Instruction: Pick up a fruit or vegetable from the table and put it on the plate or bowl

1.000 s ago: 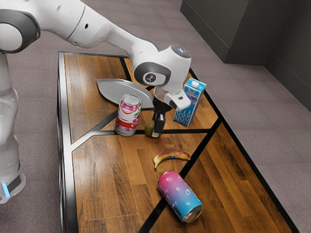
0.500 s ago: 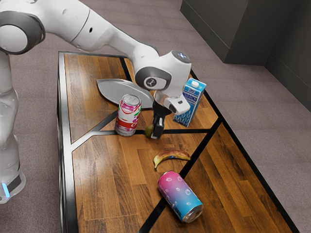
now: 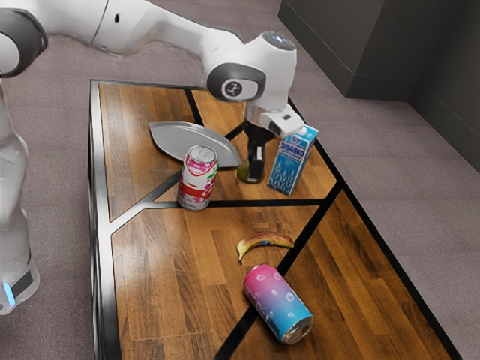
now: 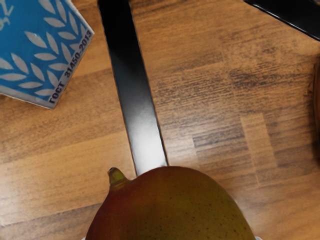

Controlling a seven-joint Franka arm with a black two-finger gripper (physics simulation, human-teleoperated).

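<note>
One wooden table with black strips stands on grey floor; hand pinches the fruit.

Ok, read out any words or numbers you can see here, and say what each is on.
"ГОСТ 31450-2013": on the blue carton, wrist view.
Its front lettering in the exterior view: "МОЛОКО".
Lettering on the red and white can: too blurred to read.
On the pink and blue can: none seen.
On the fruit in the pincer: none.

Even soft light; faint shadow under lying can; pale glare on black inlay strip; fruit evenly lit.
</note>
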